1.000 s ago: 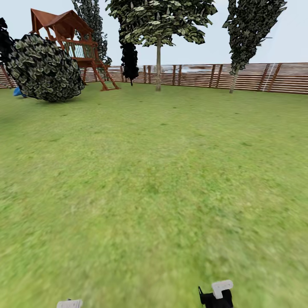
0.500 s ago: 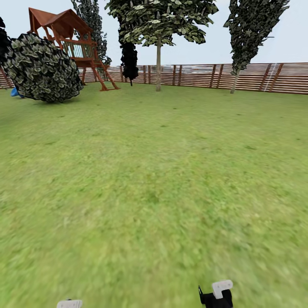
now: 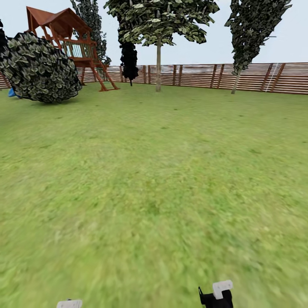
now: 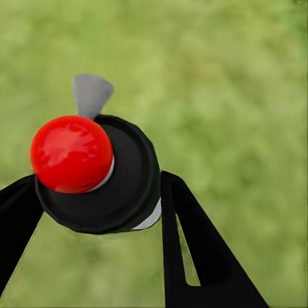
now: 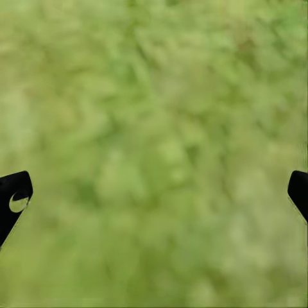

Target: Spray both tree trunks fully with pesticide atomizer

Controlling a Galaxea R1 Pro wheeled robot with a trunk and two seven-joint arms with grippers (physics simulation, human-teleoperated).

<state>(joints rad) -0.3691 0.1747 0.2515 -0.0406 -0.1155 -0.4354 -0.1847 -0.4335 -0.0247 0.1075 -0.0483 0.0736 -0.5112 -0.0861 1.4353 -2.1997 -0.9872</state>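
In the left wrist view my left gripper (image 4: 99,186) is shut on the pesticide atomizer (image 4: 131,176), a small black bottle with a red knob (image 4: 70,154) and a grey nozzle, held above blurred grass. My right gripper (image 5: 157,192) is open over bare grass, with nothing between its fingers. The head view looks across the garden lawn (image 3: 154,179). Far off by the fence stands a tall tree (image 3: 158,25) with a bare grey-brown tree trunk (image 3: 158,68). Another leafy tree (image 3: 252,30) stands to its right. Pesticide is out of view.
A brown slatted fence (image 3: 201,76) closes the far side. At far left are a wooden playhouse (image 3: 70,38) and a big round bush (image 3: 38,68). Dark narrow trees (image 3: 128,57) stand near the fence. Bits of both wrists (image 3: 216,295) show at the bottom edge.
The whole head view has shifted slightly as the camera moved forward over the lawn. The arms keep their places at the bottom edge.
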